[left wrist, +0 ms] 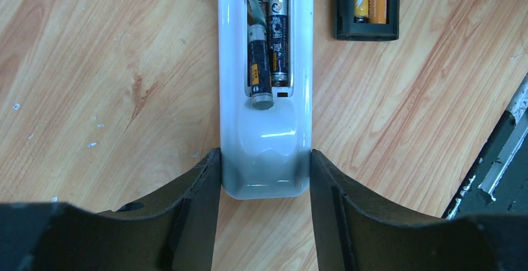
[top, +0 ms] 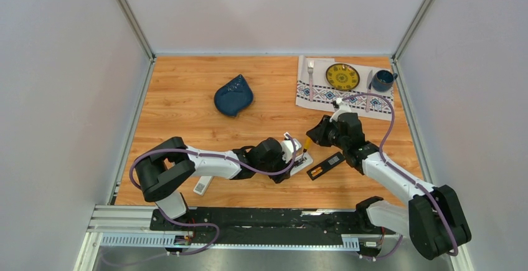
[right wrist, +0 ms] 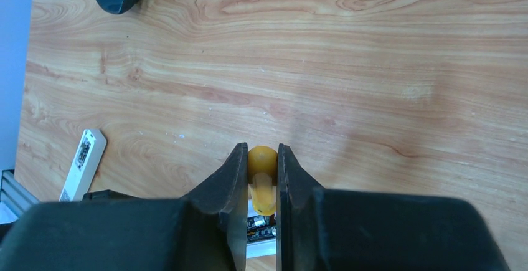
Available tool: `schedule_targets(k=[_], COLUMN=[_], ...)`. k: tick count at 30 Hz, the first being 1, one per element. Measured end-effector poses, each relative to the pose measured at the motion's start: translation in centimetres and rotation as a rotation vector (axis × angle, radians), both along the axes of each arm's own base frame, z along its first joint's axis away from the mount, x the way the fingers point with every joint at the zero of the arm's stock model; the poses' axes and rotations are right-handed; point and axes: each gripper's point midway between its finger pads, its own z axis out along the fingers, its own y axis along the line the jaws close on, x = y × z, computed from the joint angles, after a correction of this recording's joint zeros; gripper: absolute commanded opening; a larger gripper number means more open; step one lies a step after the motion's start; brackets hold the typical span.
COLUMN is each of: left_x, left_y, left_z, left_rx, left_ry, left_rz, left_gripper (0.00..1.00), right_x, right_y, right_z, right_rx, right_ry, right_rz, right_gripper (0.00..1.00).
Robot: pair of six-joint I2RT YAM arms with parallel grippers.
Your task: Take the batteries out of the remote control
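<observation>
The left gripper (left wrist: 264, 159) pinches the remote (left wrist: 266, 121) steady at one end so the right gripper (right wrist: 261, 152), squeezing the screwdriver (right wrist: 263, 190), can lever a battery (left wrist: 259, 65) out.

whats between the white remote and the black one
Nothing but bare table: the left wrist view shows a clear strip between the white remote and the black remote.

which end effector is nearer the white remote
Left. The left end effector grips the white remote by one end; the right end effector holds the screwdriver above it.
</observation>
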Motion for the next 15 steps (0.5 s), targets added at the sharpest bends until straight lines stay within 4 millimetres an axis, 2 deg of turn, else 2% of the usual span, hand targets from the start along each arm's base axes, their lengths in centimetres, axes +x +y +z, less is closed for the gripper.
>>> schedule_targets(k=[15], left_x=[0.0], left_y=[-0.2], left_z=[0.0], left_rx=[-0.006], left_ry=[0.002], left_rz=[-0.004], left_gripper=[0.00], right_x=[-1.2], right_y=[3.3], right_z=[1.0], right_rx=[0.126], right_ry=[0.008], right_rz=[0.137], right_gripper=[0.00])
